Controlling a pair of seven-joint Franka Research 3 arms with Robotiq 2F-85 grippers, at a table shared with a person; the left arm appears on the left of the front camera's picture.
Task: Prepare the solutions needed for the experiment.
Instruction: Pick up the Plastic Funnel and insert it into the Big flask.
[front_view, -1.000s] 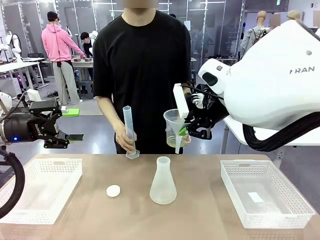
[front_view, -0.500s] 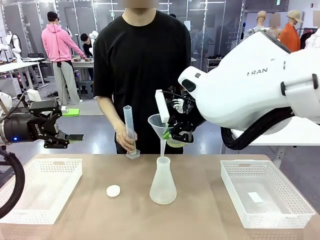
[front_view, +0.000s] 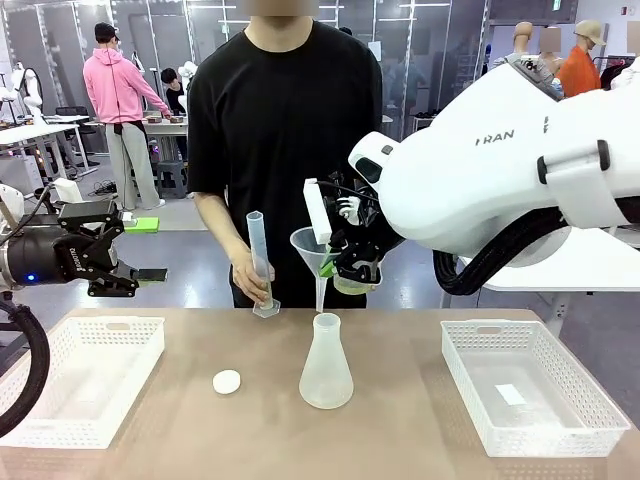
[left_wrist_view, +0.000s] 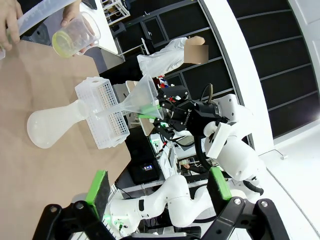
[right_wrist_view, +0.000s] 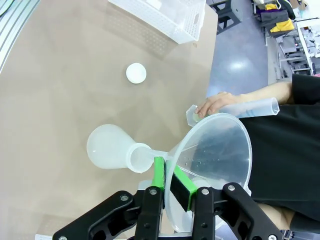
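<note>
Standing upright at mid-worktop (front_view: 400, 430), the conical flask (front_view: 326, 365) had its open neck directly below the funnel (front_view: 312, 245). The funnel's stem pointed straight down and ended just above the mouth. The right fingers (right_wrist_view: 158, 172) were clamped on the funnel's rim. The left fingers (left_wrist_view: 98, 187) were spread and empty, well apart at the side. Beyond, the solution (left_wrist_view: 64, 44) lay shallow in a beaker (left_wrist_view: 87, 25) held by the person (front_view: 285, 120). A vertical lowering of the funnel appeared due first.
</note>
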